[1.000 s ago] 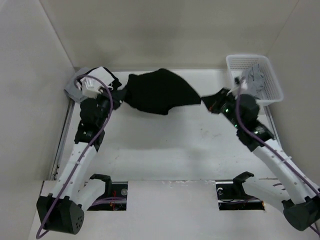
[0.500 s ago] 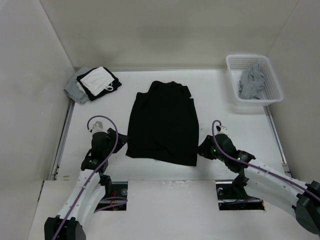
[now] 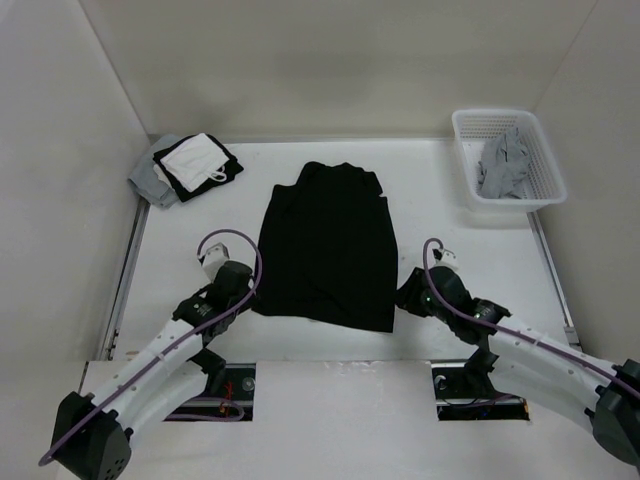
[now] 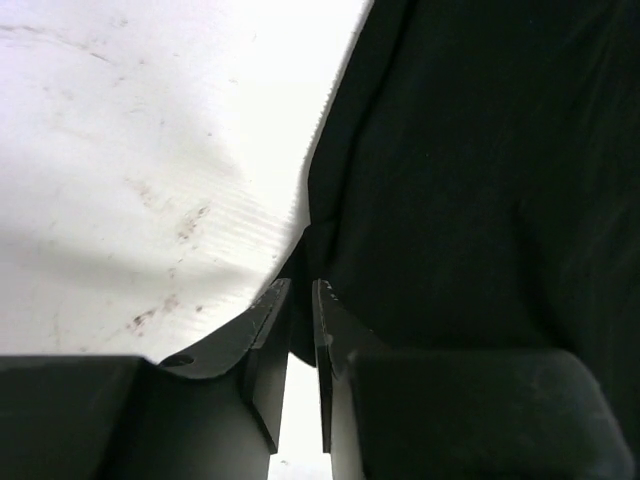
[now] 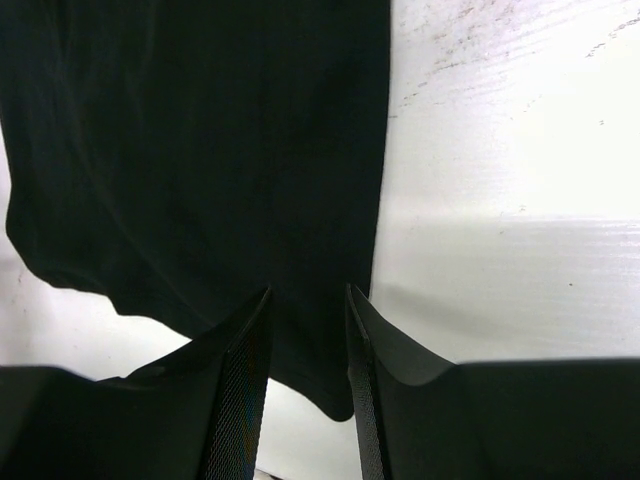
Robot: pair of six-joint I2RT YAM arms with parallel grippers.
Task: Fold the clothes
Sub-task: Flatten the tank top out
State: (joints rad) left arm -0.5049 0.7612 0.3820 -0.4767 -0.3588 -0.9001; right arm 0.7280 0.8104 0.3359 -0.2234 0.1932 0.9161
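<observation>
Clothes (image 3: 325, 245): plain black, no print. Bench (image 3: 470, 250): white, faint brownish scuff marks. Basket (image 3: 548, 195): white, lattice walls. Garment (image 3: 503, 165) inside it: grey. Pile (image 3: 188, 165) in the far left corner: grey underneath, then black, white on top. Left arm (image 3: 160, 350) and right arm (image 3: 545, 352): white shells, black joints. Cables (image 3: 236, 238): purple. Left claw (image 4: 302, 285): black. Right claw (image 5: 308, 292): black, fine mesh texture on the inner faces. Walls (image 3: 320, 70): plain off-white.
</observation>
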